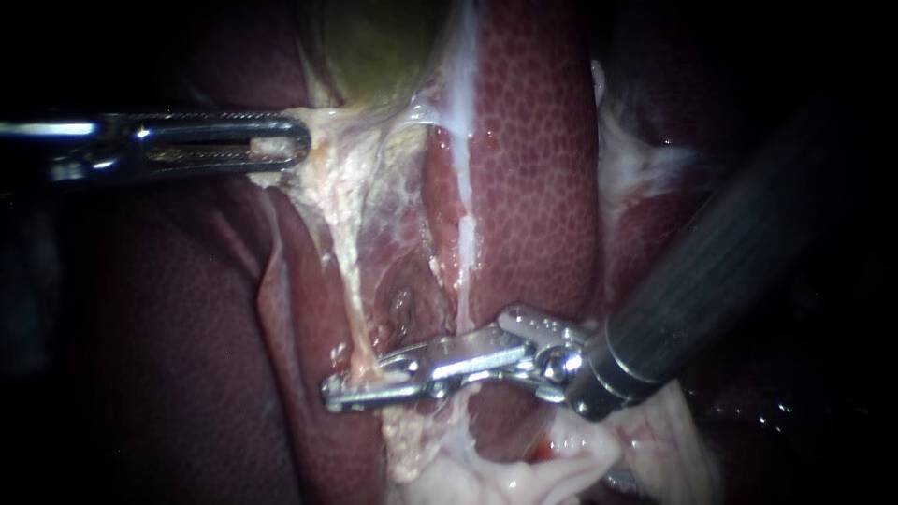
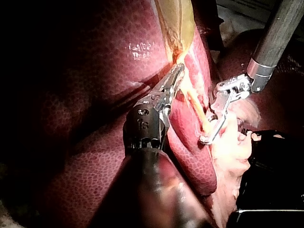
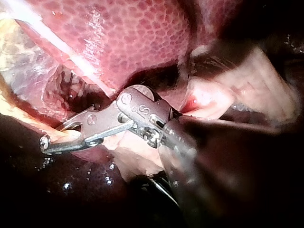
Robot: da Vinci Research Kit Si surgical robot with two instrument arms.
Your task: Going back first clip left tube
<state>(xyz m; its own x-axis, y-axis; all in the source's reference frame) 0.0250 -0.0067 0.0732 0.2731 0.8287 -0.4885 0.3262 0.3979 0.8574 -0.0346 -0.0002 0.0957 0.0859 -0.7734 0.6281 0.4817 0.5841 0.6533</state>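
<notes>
My right instrument (image 1: 341, 391) lies across the left tube (image 1: 348, 271) low down. Its two slim jaws lie almost together with the tube pinched between them, so I read them as clamped on it. Whether a clip already sits in that pinch I cannot make out, since the metal and pale fat hide the spot. My left instrument (image 1: 297, 150) has its jaws closed on the pale tissue (image 1: 323, 140) at the foot of the gallbladder (image 1: 374, 47), pulling it sideways so the tube stands taut against the liver (image 1: 533, 168). The step in hand is backing the right instrument off, and I judge the care lies in the order. First the jaws should part fully, so that neither edge drags on the tube. Then the withdrawal should run straight back along the shaft's own line, towards the side it came in from, with no lift or twist. The white strand (image 1: 465, 224) runs just beside the jaws' hinge, so any sideways swing could catch it. The left hold should not slacken or tug meanwhile, because a shifting tube could snag on the opening tips
</notes>
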